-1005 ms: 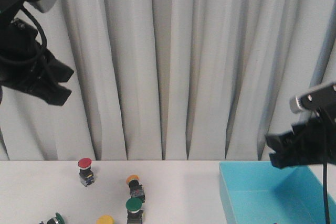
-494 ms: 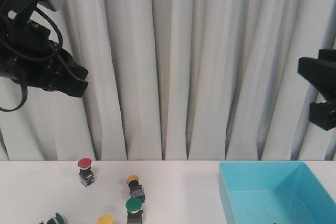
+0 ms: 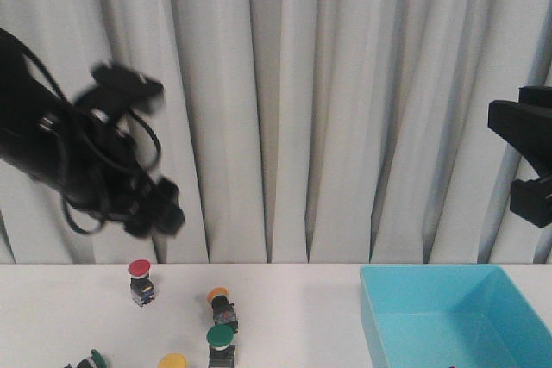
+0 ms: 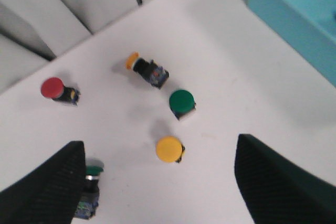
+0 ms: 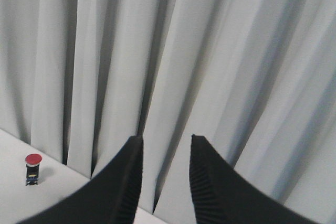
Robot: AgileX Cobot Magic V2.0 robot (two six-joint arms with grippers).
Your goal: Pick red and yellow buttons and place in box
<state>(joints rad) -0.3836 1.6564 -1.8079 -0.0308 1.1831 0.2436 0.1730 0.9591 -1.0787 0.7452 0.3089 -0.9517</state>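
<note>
A red button [image 3: 139, 270] stands upright at the back of the white table, also seen as the red button [image 4: 52, 87] and red button [image 5: 33, 159]. An orange-yellow button [image 3: 219, 297] lies tipped over near it. A yellow button [image 4: 169, 148] stands upright below my left gripper [image 4: 160, 142], which is wide open and well above the table. In the front view the left gripper [image 3: 159, 210] is motion-blurred above the red button. The turquoise box [image 3: 379, 321] sits at the right. My right gripper [image 3: 517, 159] hangs open high above the box, holding nothing.
Two green-capped switches share the table: one upright green switch [image 4: 181, 102] between the orange and yellow buttons, and one lying green switch [image 4: 92, 174] beside my left finger. Grey curtains [image 3: 293, 101] close off the back edge of the table.
My left arm has swung down and rightward toward the buttons. My right gripper rose from above the box to higher above it, then stayed nearly still.
</note>
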